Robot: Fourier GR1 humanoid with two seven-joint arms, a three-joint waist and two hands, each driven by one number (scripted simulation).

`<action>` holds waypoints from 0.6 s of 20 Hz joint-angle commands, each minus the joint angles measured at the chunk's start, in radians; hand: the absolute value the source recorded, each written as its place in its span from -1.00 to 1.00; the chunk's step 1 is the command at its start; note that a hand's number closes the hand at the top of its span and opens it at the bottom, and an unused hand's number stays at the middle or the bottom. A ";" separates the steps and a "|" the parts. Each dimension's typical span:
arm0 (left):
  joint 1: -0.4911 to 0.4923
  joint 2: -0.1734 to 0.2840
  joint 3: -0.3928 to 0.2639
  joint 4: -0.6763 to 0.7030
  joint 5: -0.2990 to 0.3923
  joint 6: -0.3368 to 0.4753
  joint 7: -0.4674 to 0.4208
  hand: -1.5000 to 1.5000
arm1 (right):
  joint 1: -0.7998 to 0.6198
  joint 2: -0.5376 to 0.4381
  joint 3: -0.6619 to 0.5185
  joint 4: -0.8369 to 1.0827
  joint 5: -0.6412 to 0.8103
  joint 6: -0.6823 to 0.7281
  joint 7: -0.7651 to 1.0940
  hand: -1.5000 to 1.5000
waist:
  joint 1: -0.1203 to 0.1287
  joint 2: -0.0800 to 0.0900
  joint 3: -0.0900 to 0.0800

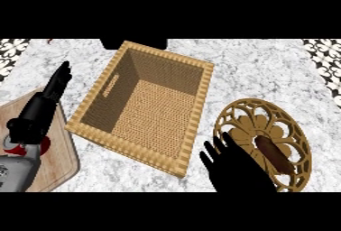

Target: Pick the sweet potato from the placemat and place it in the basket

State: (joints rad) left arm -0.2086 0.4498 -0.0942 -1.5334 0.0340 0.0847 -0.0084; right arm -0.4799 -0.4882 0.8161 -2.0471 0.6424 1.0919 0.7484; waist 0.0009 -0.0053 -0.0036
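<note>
A brown sweet potato (274, 154) lies on a round, tan cut-out placemat (291, 131) at the right of the counter. My right hand (234, 168) is open, its fingers spread, just left of the sweet potato and over the placemat's near left part; it does not hold the potato. The woven basket (95, 105), rectangular and deep, stands in the middle with nothing in it. At the left my left hand (41, 110) rests open, fingers pointing up the view, apart from the basket.
A wooden cutting board (61, 158) lies at the left under my left forearm, with something red (44, 145) showing on it. Patterned tiles run along both side edges of the marble counter (260, 63).
</note>
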 commanded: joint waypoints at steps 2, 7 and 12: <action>-0.006 -0.040 0.011 0.048 -0.017 -0.003 -0.037 0.00 | -0.003 0.074 -0.005 0.049 0.010 0.147 0.080 -1.00 | -0.002 0.005 0.003; -0.008 -0.008 0.043 -0.008 -0.012 -0.047 0.006 0.00 | 0.000 0.006 0.019 0.093 0.069 0.102 -0.006 -1.00 | 0.004 0.005 0.004; -0.010 0.000 0.084 -0.002 0.009 -0.079 0.040 0.00 | 0.039 -0.050 0.044 0.109 0.115 0.107 -0.023 -1.00 | 0.000 0.005 0.004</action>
State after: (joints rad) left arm -0.2113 0.4461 -0.0357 -1.5336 0.0294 0.0268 -0.0023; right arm -0.4784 -0.4918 0.8271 -1.9405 0.7176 1.1728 0.7365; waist 0.0034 -0.0007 -0.0003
